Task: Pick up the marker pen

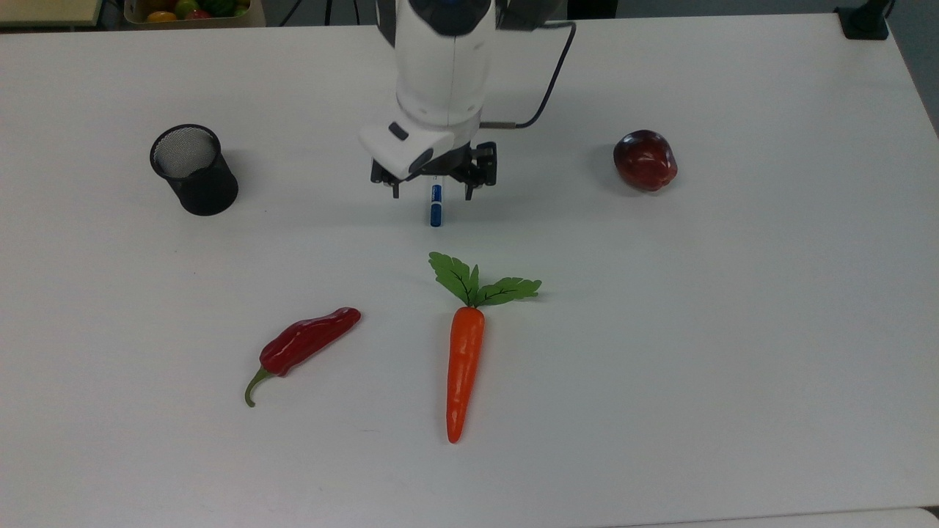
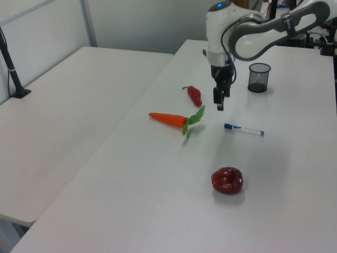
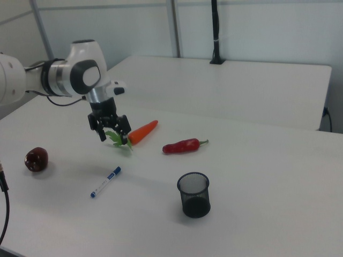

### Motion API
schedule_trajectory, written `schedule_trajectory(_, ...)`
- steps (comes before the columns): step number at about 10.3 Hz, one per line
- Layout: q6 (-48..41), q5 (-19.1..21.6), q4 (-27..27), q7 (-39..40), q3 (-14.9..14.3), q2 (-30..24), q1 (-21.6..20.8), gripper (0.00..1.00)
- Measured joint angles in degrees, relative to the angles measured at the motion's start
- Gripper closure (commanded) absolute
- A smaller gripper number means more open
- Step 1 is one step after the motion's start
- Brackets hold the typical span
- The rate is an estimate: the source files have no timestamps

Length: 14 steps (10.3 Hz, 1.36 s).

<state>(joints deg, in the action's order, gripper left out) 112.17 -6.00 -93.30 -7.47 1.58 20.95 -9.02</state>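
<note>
The gripper (image 3: 114, 135) hangs wide open above the marker pen (image 3: 105, 182), holding nothing. Pen's lying flat on the table (image 1: 733, 330).

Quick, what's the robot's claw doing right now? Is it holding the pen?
Gripper: open and empty, hanging above the table. The marker pen lies flat on the table beneath it, not held.
</note>
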Motion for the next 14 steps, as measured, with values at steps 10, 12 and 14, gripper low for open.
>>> schedule_trajectory(10, -19.91, -1.07, 0.08, 5.27, -0.85, -20.86, 3.36, 0.0)
schedule_trajectory(12, -19.92, -1.06, -0.19, 5.33, -0.84, -20.94, 3.58, 0.0)
schedule_trajectory(14, -19.92, -1.06, -0.31, 5.33, -0.84, -20.9, 3.57, 0.0)
